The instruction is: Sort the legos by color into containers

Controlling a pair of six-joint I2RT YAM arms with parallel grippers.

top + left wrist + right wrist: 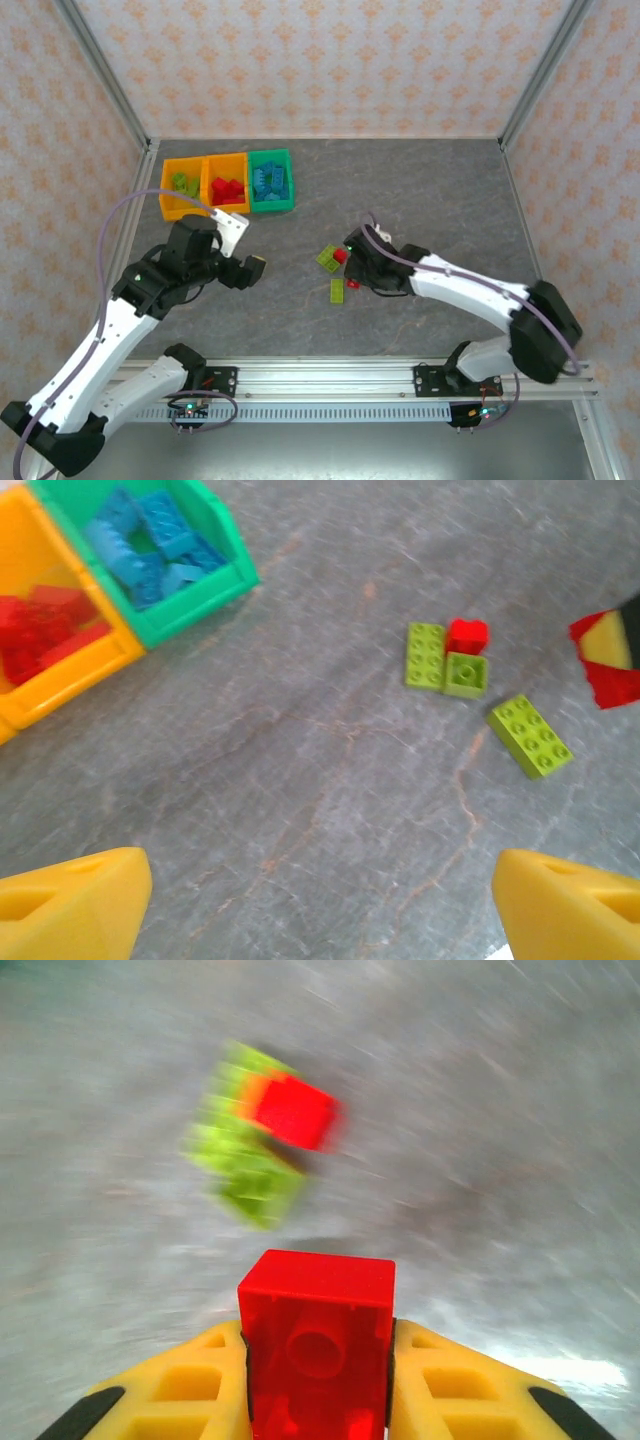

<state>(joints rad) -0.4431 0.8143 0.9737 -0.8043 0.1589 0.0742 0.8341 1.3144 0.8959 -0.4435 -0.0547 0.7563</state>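
Top external view: a grey marbled surface [430,190], boxed in by patterned wallpaper walls [330,60], carries three joined containers [248,182], two orange and one green, holding sorted legos [270,185]. Right of the containers and nearer lie three lime legos [530,735] and one red lego [467,636]. Right fingers [190,1390] clamp a second red lego [316,1340]; left fingers [75,900] gape empty, just nearer than the containers.

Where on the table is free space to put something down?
Free: the far right corner beyond the right arm; the stretch between green bin and loose bricks. Crowded: around those bricks, where the right gripper holds a red brick.
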